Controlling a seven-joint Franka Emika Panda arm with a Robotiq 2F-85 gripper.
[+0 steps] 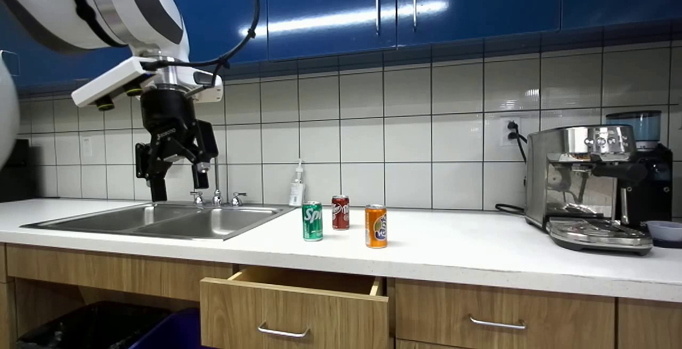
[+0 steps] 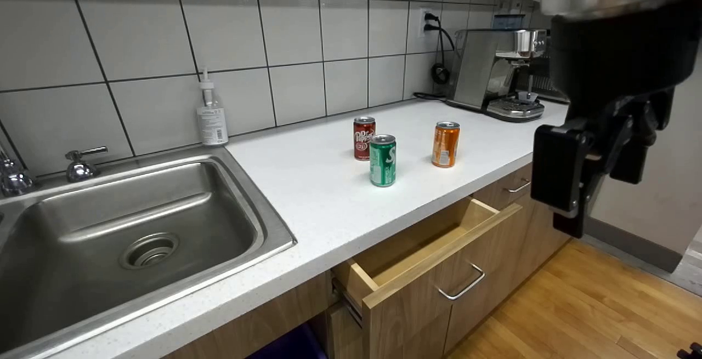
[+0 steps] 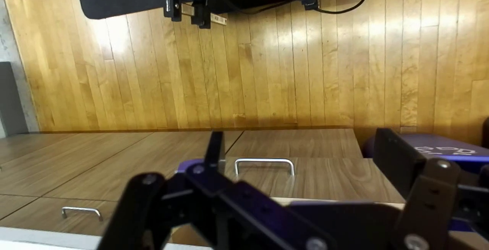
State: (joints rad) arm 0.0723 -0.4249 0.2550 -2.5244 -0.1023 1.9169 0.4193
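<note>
My gripper (image 1: 179, 186) hangs in the air, pointing down, its fingers wide apart with nothing between them. In the wrist view, the silver handle (image 3: 264, 161) of a pulled-out wooden drawer shows below, between the fingers (image 3: 216, 149); they do not touch it. The drawer (image 2: 439, 309) stands open beneath the counter, and the part of its inside that shows holds nothing. Three small upright cans are on the white countertop in both exterior views: a green Sprite (image 1: 313, 222), a dark red Dr Pepper (image 1: 340, 213) and an orange Fanta (image 1: 376, 226). All of them are apart from the gripper.
A steel sink (image 2: 219, 238) is set into the counter, with a soap pump bottle (image 1: 297, 193) behind its corner. Farther along stands an espresso machine (image 1: 586, 178). Blue cabinets (image 1: 330, 13) hang above. A black-lined bin (image 1: 96, 322) and a purple bin (image 1: 173, 330) sit under the counter.
</note>
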